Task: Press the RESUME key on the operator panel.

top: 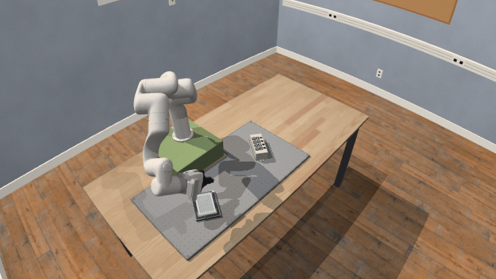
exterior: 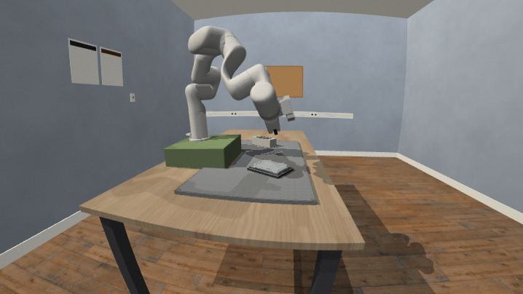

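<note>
The operator panel [top: 260,146] is a small cream box with a row of dark keys, lying on the grey mat [top: 222,180] toward its far end; it also shows in the exterior view [exterior: 264,140]. The key names and lamps are too small to read. My gripper [top: 208,180] is shut and empty, its dark fingers pointing down above the mat, between the green block and the well plate, well short of the panel. In the exterior view the gripper [exterior: 274,132] hangs in the air and appears just above and to the right of the panel.
The arm's green base block [top: 191,149] stands at the mat's left side. A white well plate in a dark tray [top: 207,204] lies on the mat near the gripper, also in the exterior view [exterior: 269,168]. The table edge runs close to the mat's right side.
</note>
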Tool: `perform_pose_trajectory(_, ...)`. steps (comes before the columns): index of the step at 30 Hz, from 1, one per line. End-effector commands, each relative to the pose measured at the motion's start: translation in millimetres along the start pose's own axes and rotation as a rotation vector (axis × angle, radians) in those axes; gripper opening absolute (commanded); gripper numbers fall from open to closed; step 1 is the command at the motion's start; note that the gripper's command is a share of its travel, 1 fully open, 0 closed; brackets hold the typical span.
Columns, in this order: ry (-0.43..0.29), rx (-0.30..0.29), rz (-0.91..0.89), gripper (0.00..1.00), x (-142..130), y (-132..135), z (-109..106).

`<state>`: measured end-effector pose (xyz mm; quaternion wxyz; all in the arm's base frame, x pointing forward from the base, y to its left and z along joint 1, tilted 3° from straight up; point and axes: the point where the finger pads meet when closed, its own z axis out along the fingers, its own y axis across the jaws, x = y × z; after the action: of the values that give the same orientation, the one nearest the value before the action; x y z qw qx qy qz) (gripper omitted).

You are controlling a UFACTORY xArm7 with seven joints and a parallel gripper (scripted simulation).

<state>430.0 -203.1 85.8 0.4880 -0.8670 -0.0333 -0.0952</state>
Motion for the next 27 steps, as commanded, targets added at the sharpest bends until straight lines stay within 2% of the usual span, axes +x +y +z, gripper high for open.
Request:
perform_pose_trajectory(1, -0.06, -0.027, 0.013, 0.0, 3.1, -6.5, 25.0)
perform_pose_trajectory(6, -0.06, -0.027, 0.013, 0.0, 3.4, -7.5, 30.0)
perform_pose_trajectory(10, -0.173, -0.088, 0.034, 0.0, 2.6, -12.1, 49.6)
perform_pose_trajectory(15, -0.173, -0.088, 0.034, 0.0, 2.0, -16.2, 67.1)
perform_pose_trajectory(19, -0.277, -0.159, 0.041, 0.0, 0.1, -21.3, 86.4)
perform_pose_trajectory(24, -0.277, -0.159, 0.041, 0.0, -1.3, -25.1, 100.8)
perform_pose_trajectory(27, -0.354, -0.222, 0.036, 0.0, -3.4, -29.3, 115.1)
